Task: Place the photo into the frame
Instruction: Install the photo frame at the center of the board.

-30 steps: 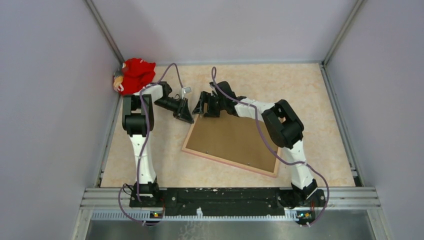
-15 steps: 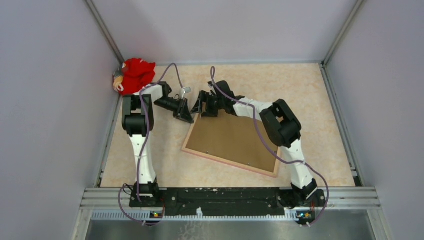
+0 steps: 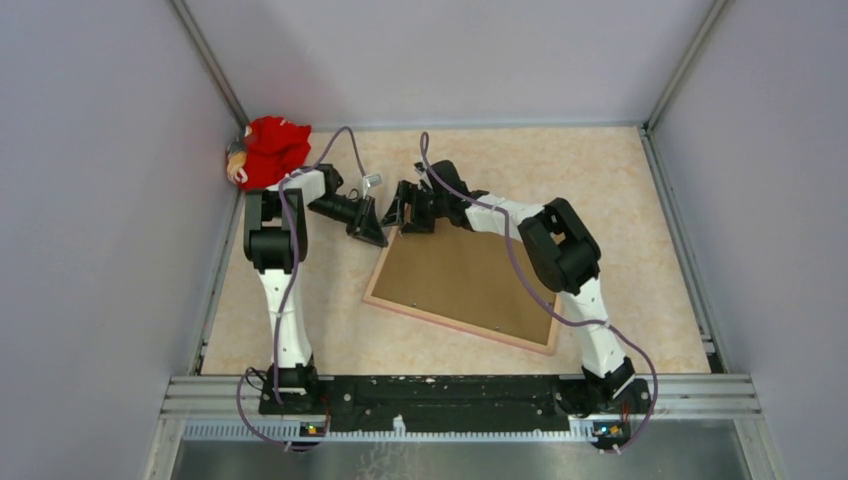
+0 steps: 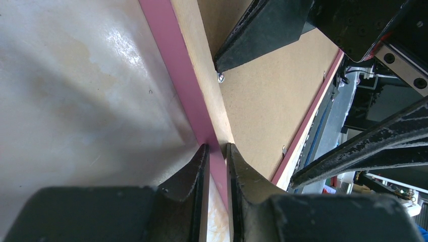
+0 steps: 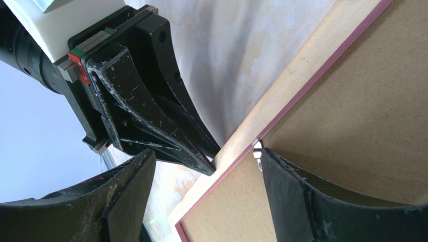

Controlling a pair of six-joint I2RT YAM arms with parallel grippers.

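Note:
The frame (image 3: pixel 455 328) lies back side up on the table, with a brown backing board (image 3: pixel 460 275) inside it. The photo is not in view. My left gripper (image 3: pixel 372 235) is shut on the frame's left rim, partway along it; the left wrist view shows the pink rim (image 4: pixel 171 60) pinched between the fingers of that gripper (image 4: pixel 217 151). My right gripper (image 3: pixel 405 215) is open over the same rim. In the right wrist view (image 5: pixel 207 154) it straddles the pale rim (image 5: pixel 298 65), and one finger (image 5: pixel 303 196) touches a small metal tab (image 5: pixel 257 147) on the board (image 5: pixel 363 121).
A red stuffed toy (image 3: pixel 272 148) sits in the far left corner against the wall. Grey walls enclose the table on three sides. A metal rail (image 3: pixel 460 390) runs along the near edge by the arm bases.
The right arm's elbow has shifted slightly to the left. The frame and the left gripper have not moved.

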